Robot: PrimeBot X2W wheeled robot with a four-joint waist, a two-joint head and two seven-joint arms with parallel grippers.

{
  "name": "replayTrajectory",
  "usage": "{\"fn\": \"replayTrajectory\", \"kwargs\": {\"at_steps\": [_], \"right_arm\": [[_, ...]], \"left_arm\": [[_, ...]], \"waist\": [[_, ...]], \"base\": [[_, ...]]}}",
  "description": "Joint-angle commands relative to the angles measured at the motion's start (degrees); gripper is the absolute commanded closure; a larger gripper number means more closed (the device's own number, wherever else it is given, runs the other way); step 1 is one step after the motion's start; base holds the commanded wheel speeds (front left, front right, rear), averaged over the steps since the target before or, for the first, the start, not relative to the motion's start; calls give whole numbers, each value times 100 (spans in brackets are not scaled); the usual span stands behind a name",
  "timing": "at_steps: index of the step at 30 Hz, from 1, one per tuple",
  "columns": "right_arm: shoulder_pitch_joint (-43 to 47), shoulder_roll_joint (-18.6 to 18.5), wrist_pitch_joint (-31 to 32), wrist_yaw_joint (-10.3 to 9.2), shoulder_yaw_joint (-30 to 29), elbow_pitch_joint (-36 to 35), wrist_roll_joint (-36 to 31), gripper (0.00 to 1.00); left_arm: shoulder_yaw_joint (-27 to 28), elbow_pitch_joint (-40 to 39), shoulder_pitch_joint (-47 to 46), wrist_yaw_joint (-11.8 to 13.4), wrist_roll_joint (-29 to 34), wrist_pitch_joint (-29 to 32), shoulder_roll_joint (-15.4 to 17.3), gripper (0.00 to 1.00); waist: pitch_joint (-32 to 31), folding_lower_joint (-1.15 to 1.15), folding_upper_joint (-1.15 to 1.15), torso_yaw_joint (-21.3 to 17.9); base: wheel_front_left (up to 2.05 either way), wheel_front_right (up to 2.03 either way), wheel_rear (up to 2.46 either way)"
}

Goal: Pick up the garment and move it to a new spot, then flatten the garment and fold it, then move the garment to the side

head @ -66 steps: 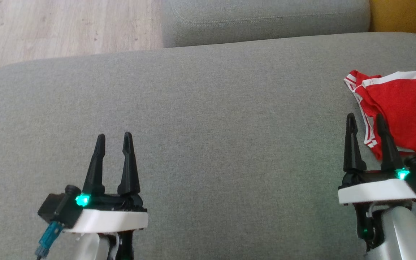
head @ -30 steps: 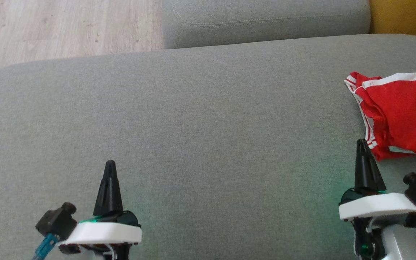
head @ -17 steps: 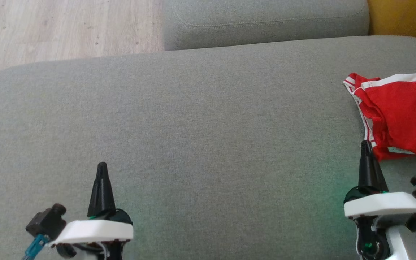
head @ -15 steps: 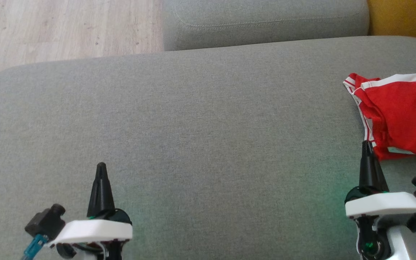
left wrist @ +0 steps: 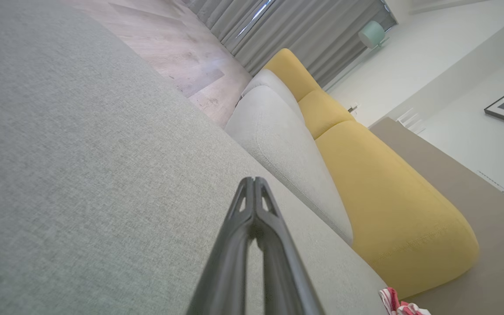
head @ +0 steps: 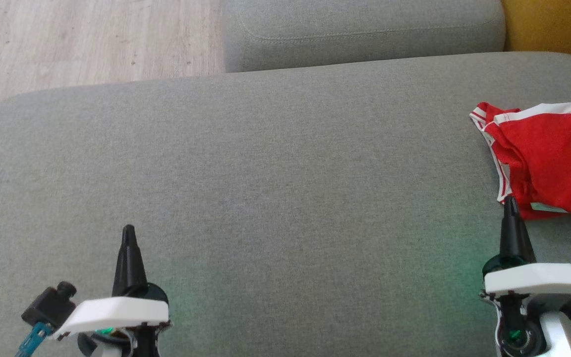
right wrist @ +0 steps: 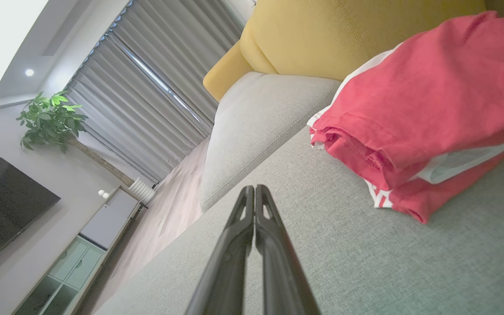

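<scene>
The garment [head: 550, 161] is red with white stripes and lies folded at the right edge of the grey cushion [head: 265, 173]; the right wrist view shows its stacked layers [right wrist: 414, 118], and a corner of it [left wrist: 403, 306] shows in the left wrist view. My right gripper [head: 511, 202] is shut and empty, its tip just short of the garment's near corner. At the lower left my left gripper [head: 128, 231] is shut too, holding nothing, above bare cushion. Both wrist views show the fingertips [left wrist: 253, 186] [right wrist: 254, 192] pressed together.
A second grey cushion [head: 365, 29] and a yellow one [head: 553, 25] lie beyond the far edge. Wooden floor [head: 87, 39] runs at the upper left. Bare cushion spreads wide between the two grippers.
Both grippers went from open to shut and drew back toward the bottom of the head view. The garment has stayed in place, and the camera has shifted slightly.
</scene>
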Motion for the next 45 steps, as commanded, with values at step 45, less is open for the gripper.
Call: {"fn": "replayTrajectory", "kwargs": {"at_steps": [45], "right_arm": [[-271, -104, 734, -3, -175, -163, 2863, 100]], "left_arm": [[732, 5, -348, -98, -2395, 740, 108, 100]], "waist": [[-143, 0, 0, -14]], "base": [[0, 0, 0]]}}
